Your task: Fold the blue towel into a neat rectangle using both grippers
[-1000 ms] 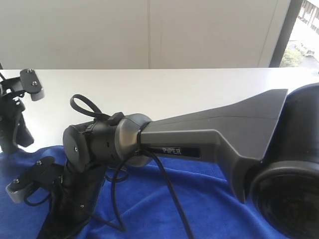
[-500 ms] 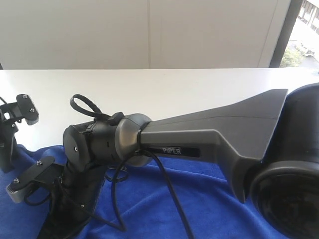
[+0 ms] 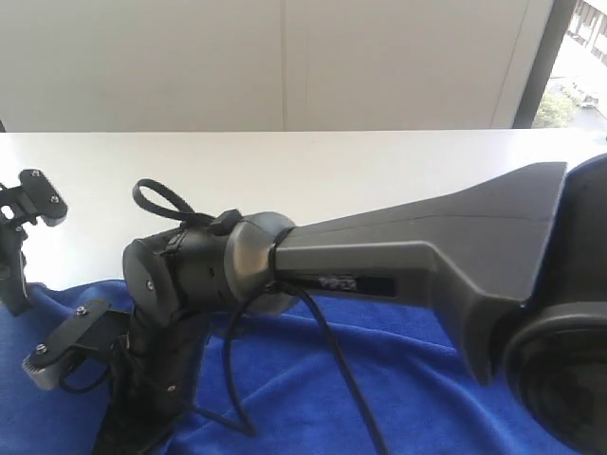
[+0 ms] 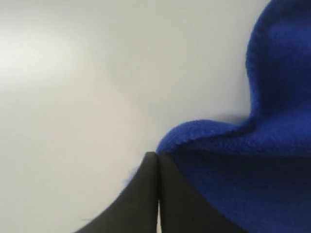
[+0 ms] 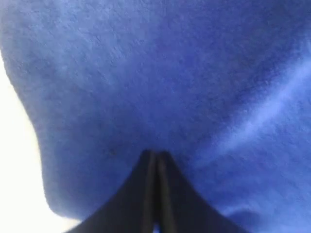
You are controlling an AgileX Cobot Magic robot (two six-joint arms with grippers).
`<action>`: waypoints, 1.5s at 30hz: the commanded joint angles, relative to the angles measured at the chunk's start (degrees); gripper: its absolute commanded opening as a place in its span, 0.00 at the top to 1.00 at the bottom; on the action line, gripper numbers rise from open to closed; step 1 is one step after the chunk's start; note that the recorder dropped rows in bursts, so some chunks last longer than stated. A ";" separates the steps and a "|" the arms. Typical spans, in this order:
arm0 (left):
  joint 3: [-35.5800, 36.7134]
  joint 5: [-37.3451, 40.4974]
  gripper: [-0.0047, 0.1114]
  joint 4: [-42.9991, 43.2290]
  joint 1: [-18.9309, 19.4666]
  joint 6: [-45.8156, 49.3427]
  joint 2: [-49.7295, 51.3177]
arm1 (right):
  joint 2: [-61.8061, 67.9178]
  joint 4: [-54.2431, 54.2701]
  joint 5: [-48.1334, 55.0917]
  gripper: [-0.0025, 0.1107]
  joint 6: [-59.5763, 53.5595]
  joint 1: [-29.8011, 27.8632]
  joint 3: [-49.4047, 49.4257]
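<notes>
Looking across the right arm (image 3: 427,256), stretching in from the right edge over most of the exterior view and blocking much of the towel (image 3: 455,379) behind and below it. Lying rumpled, that towel, over the near part of the white table (image 3: 379,171), reaching from the left edge to the right arm's base and running off the bottom. Trailing down over the blue from the wrist, a black cable (image 3: 332,346); sticking up above the joint, a loop (image 3: 140,197). Jutting out beside the wrist, a grey bracket (image 3: 57,346). Showing only at the far left edge, part of the left arm (image 3: 11,265), standing at the towel's border. Rising behind the table, a pale wall (image 3: 285,57), with a window (image 3: 579,66) at the far right.

Pinching with the left gripper (image 4: 157,155): jaws pressing together, gripping the towel's rolled hem right at the tips, with bare table lying beyond. Keeping the right gripper (image 5: 155,154) shut too: jaws pressing flat together, empty, just over cloth that is lying smooth beneath the tips and filling nearly the whole right wrist view, leaving a strip of table at one side.

Carrying a dark label (image 3: 356,282) on the right arm's side, its pale lettering smearing too much for reading.
</notes>
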 commanded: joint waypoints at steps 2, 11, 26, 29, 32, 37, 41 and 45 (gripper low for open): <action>0.35 2.28 0.96 0.10 0.19 -0.75 -2.99 | -10.82 -13.01 0.55 0.98 7.59 -5.54 0.42; 0.35 4.42 0.96 -4.79 0.19 -0.75 -2.99 | -16.51 -21.05 7.07 0.98 10.12 -24.77 0.53; 0.35 4.67 0.96 -4.79 0.19 -0.75 1.67 | -7.32 -22.85 5.38 0.98 8.20 -46.42 2.41; 0.35 4.44 0.96 -4.79 0.19 -0.75 1.80 | -5.45 -23.94 4.93 0.98 8.35 -47.11 2.41; 0.35 4.06 0.96 -4.79 0.19 -0.75 2.09 | -3.71 -24.78 5.04 0.98 8.59 -47.23 2.41; 0.35 4.60 0.96 -4.62 0.19 -0.75 3.78 | -2.09 -25.22 5.04 0.98 9.00 -47.57 2.41; 0.35 4.70 0.96 -4.39 0.19 -0.75 5.34 | -1.35 -26.93 5.04 0.98 11.10 -47.68 2.41; 0.35 4.70 0.96 -4.10 0.19 -0.66 5.56 | -0.14 -29.34 4.67 0.98 12.64 -47.68 2.41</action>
